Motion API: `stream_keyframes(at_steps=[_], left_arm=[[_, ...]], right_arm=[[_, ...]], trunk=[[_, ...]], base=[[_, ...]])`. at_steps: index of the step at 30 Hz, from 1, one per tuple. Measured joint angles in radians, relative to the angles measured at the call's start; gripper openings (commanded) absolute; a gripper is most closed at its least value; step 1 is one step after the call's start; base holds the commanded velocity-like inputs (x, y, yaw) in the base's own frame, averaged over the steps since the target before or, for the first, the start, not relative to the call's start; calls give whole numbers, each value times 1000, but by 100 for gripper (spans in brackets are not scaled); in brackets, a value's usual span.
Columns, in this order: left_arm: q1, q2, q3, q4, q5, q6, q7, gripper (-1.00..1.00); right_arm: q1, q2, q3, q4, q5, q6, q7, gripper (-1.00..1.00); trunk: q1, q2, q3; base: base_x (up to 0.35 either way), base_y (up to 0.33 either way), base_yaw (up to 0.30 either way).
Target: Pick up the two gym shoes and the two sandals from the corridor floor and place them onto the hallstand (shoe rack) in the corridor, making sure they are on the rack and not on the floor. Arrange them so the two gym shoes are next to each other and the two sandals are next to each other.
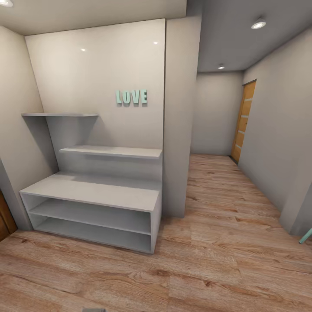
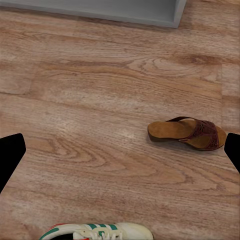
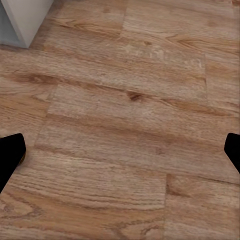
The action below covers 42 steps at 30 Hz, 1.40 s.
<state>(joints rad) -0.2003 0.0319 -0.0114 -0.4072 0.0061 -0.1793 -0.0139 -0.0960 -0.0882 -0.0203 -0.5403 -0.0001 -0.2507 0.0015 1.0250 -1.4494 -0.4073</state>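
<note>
Facing the hallstand [image 1: 93, 203], you have it at about ten o'clock in the head view, its two long shelves and its top bare of shoes, so neither of the two pieces shown has been placed yet and you appear to be at the very first pickup. Through the left wrist view one sandal [image 2: 187, 133] lies flat on the corridor floor [image 2: 100, 125], well apart from a gym shoe [image 2: 97, 232] whose green stripes just peek in at the frame edge; the rack's lower corner sits beyond them. Your left end effector [image 2: 120, 155] is spread wide with nothing between its fingers, hanging above bare planks. Your right end effector [image 3: 120, 152] is likewise spread and empty, over plain floor near the rack's corner. I judge your next move is to lower the left arm toward the sandal and line the fingers across its narrow width before closing.
</note>
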Motion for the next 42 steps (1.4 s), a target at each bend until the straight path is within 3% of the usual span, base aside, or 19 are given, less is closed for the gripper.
stream_keyframes(at_steps=[15, 42], left_arm=[[0, 0, 0, 0, 3, 0, 0, 100], [0, 0, 0, 0, 4, 0, 0, 100]], right_arm=[[0, 0, 0, 1, -1, 1, -3, 100], [0, 1, 0, 1, -1, 1, -4, 100]], trunk=[[0, 0, 0], [0, 0, 0]], base=[[0, 180, 0], [0, 72, 0]])
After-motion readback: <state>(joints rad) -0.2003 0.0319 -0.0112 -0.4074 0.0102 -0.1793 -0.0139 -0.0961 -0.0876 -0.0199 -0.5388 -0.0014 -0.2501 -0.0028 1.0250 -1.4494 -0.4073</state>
